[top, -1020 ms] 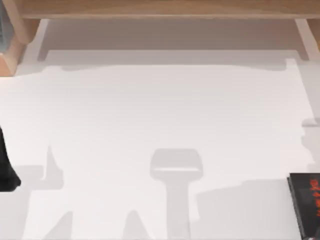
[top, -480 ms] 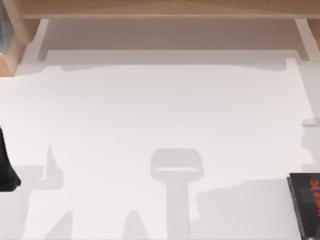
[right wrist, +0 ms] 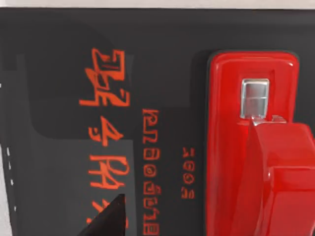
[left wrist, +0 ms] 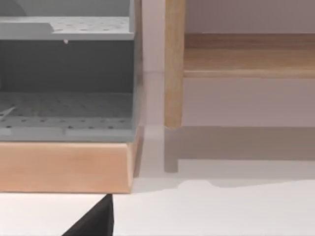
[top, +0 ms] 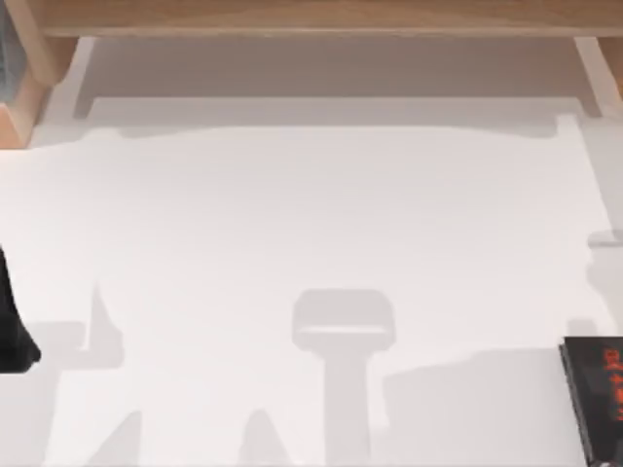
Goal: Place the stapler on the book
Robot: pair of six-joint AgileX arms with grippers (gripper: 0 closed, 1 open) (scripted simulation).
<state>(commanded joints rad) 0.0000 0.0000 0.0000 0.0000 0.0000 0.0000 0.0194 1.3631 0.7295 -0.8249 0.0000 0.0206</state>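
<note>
The book (right wrist: 98, 64), black with red-orange characters, lies flat under my right wrist. Its left part shows at the table's near right corner in the top view (top: 594, 399). The red stapler (right wrist: 256, 147) rests on the book's cover, its metal plate facing up. My right gripper hangs over the book, open. One dark fingertip (right wrist: 106, 221) stands apart from the stapler, with bare cover between them. My left arm (top: 12, 331) is parked at the table's left edge, and its fingertip (left wrist: 93, 221) is over the white table, gripper open.
A wooden shelf unit (top: 311, 17) runs along the back of the white table (top: 311, 214). A grey perforated rack on a wooden base (left wrist: 64, 162) stands at the back left, beside a wooden post (left wrist: 173, 64).
In the top view a faint shadow has appeared just above the book's corner at the right edge. The left arm and the book have stayed put.
</note>
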